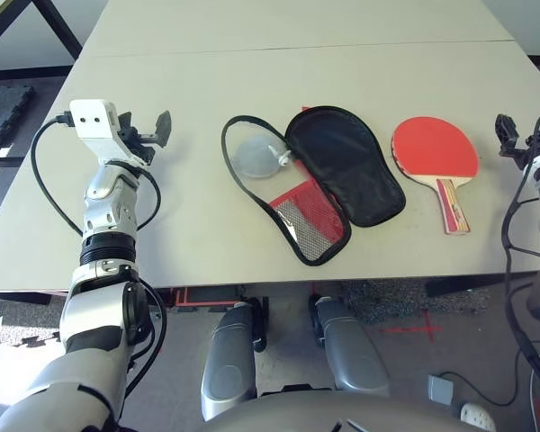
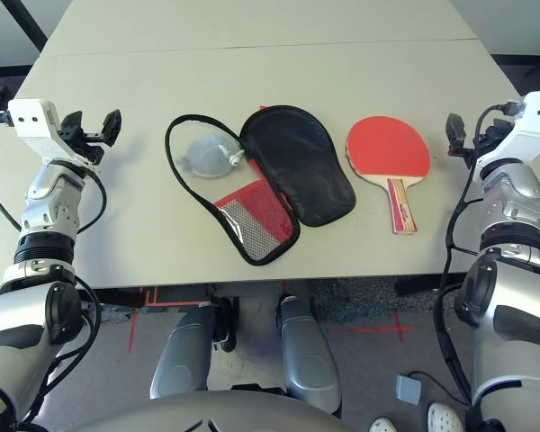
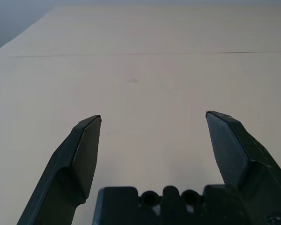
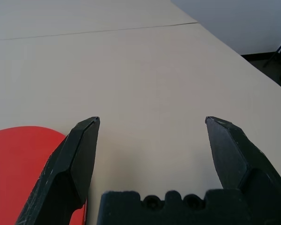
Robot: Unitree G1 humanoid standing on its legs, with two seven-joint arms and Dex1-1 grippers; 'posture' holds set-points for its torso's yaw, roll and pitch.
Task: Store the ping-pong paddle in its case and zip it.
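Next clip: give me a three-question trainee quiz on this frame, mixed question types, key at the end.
1. True or false: the paddle is already inside the case.
2. Which pincer is nearer the paddle? A) left pincer B) right pincer
3. Fill in: the case lies ____ on the table, with a grey item on one half.

Key:
1. False; the paddle lies on the table to the right of the case.
2. B
3. Open, unzipped; its black lining and mesh pocket show. Both pincers are open and hold nothing.
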